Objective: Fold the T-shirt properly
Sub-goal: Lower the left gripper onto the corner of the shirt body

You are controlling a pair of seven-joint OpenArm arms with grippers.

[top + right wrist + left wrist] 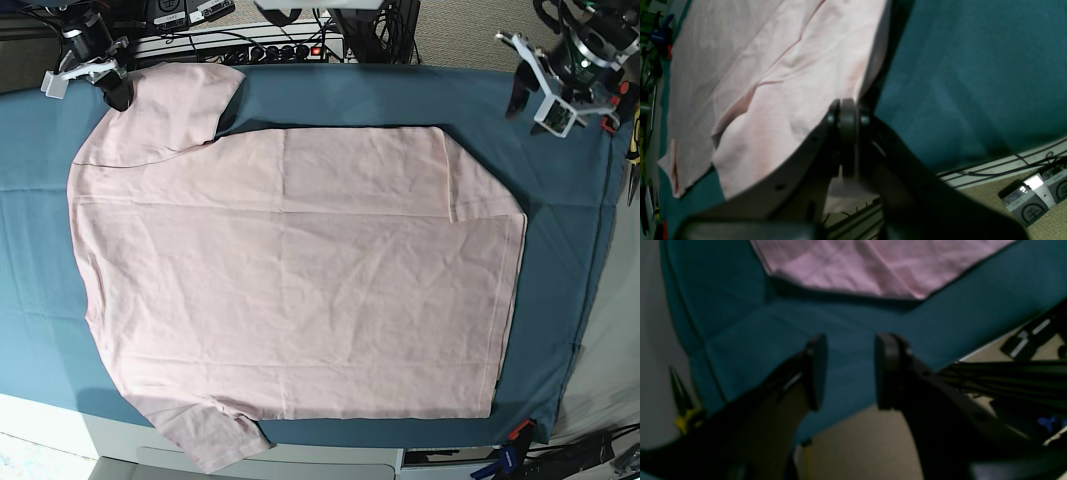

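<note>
Table cloth (560,260): teal, covering the whole work surface; bare strips show at 3 and 6 o'clock of the base view.
T-shirt (300,280): pale pink, spread flat with the plain side up, filling the middle of the cloth. One sleeve lies at 11 o'clock, the other hangs over the near table edge at 7 o'clock.
Right gripper (848,115): at the 11 o'clock sleeve, jaws pressed together on the sleeve's edge, with pink fabric pinched between them.
Left gripper (848,370): at 1 o'clock, jaws standing apart with nothing between them, over bare cloth just beside the shirt's edge.
Step in hand: likely taking hold of the shirt's far side with both grippers, to fold it over, judging by the pinch.
Doing it well: lift only enough to clear the body, carry the far side toward 6 o'clock, lay it flat, and keep the body from dragging along.
Around: pliers (634,150) with yellow handles at 3 o'clock off the cloth; power strip (250,45) and cables at 12 o'clock; a clamp (515,432) on the cloth at 5 o'clock.
In the way: nothing lies on the shirt; the hanging 7 o'clock sleeve may tug.
</note>
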